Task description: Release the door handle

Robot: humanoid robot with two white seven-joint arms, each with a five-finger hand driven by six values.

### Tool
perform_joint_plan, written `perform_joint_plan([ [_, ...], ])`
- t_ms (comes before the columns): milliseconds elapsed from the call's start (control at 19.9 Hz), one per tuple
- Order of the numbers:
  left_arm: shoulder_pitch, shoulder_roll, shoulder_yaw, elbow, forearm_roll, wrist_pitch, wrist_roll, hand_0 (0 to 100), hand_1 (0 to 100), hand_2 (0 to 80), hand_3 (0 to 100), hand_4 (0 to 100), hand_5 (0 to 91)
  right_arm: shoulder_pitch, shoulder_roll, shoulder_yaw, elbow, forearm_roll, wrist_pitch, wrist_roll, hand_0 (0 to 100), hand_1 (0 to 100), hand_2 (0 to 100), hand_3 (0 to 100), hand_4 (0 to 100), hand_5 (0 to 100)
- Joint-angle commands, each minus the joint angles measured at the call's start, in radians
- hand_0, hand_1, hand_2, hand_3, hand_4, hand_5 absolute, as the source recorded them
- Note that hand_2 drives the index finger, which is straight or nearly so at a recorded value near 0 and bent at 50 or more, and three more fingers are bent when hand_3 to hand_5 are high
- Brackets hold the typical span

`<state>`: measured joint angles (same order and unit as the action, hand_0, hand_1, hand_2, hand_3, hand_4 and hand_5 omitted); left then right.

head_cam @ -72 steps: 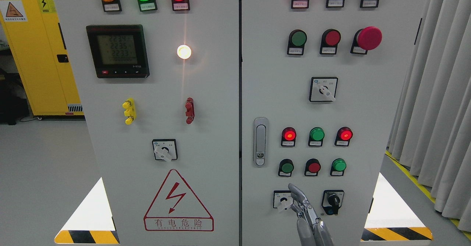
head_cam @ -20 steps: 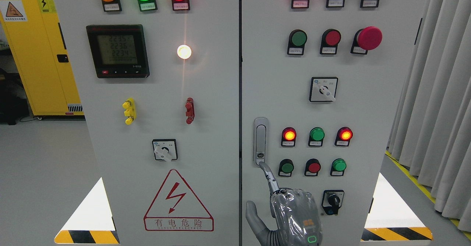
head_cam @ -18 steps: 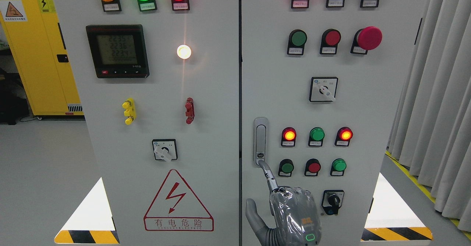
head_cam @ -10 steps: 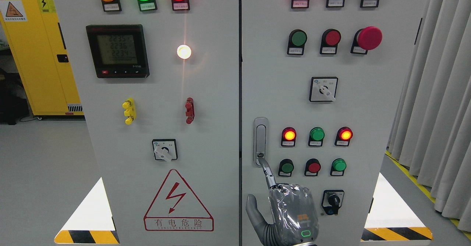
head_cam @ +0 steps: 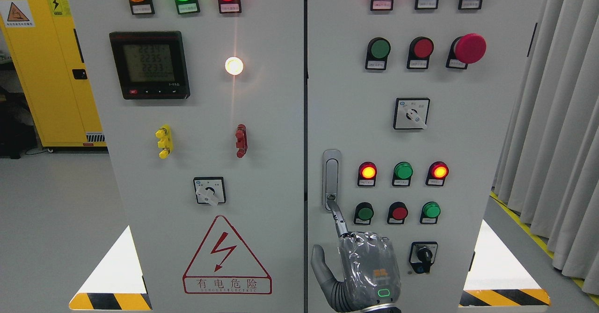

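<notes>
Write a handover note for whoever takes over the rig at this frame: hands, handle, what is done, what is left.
Right hand: up from the bottom edge, index finger stretched out with its tip at the lower end of the handle, other fingers curled, thumb out to the side; it grips nothing.
Left hand: not in view.
Handle: upright and flush in its recess on the right door; door looks shut.
Done: finger placed at the handle's lock end.
Left: likely press there so the handle pops out.
</notes>
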<state>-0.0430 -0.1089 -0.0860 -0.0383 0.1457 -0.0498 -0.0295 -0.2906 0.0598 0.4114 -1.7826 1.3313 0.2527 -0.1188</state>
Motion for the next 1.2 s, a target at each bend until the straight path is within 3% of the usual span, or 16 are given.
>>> perform_joint_plan([
  [0, 0.0, 0.0, 0.0, 0.0, 0.0, -0.001, 0.0, 12, 56, 0.0, 0, 0, 0.0, -0.019, 0.022, 0.0, 0.048, 0.003, 0.002, -0.001, 68, 33, 1, 100, 100, 100],
  [301, 0.0, 0.0, 0.0, 0.0, 0.0, -0.001, 0.0, 12, 56, 0.0, 0, 0, 0.0, -0.035, 0.022, -0.008, 0.049, 0.003, 0.005, -0.001, 68, 34, 2, 100, 100, 100],
  [451, 0.0, 0.0, 0.0, 0.0, 0.0, -0.001, 0.0, 12, 56, 0.0, 0, 0, 0.0, -0.03, 0.022, -0.005, 0.046, 0.002, 0.042, -0.001, 67, 34, 2, 100, 100, 100],
  [1153, 0.0, 0.0, 0.0, 0.0, 0.0, -0.001, 0.0, 12, 56, 0.0, 0, 0, 0.0, -0.022, 0.032, 0.003, 0.048, 0.014, 0.04, 0.005, 68, 34, 3, 100, 100, 100],
])
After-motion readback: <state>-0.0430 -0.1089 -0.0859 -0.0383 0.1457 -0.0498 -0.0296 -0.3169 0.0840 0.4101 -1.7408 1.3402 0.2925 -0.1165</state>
